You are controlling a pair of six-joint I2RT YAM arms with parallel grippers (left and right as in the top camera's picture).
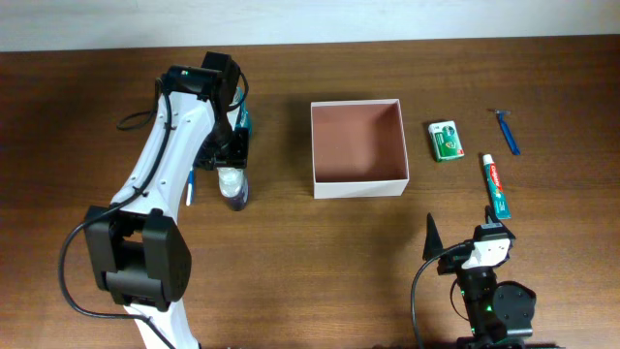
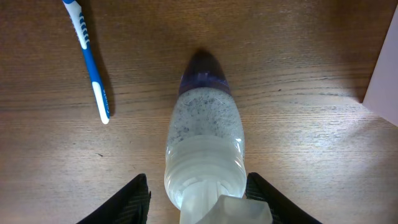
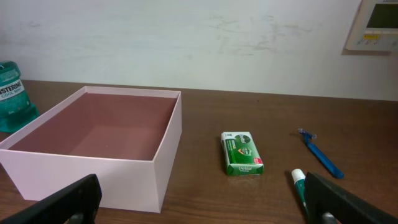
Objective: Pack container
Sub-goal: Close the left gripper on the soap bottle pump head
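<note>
A: Item: bottle [image 2: 205,118], standing upright. Left gripper [image 2: 198,186] straddles its cap end; clamped or not, you cannot tell. Right gripper [image 3: 202,180]: apart, empty.
B: Container [image 1: 357,184]: right of bottle. Risk: the round bottle tips out of your loose pinch.

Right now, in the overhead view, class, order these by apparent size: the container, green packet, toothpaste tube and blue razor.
1. container, by far the largest.
2. toothpaste tube and green packet: too close to rank; the tube is longer, the packet wider.
3. blue razor, thin and smallest.
</note>
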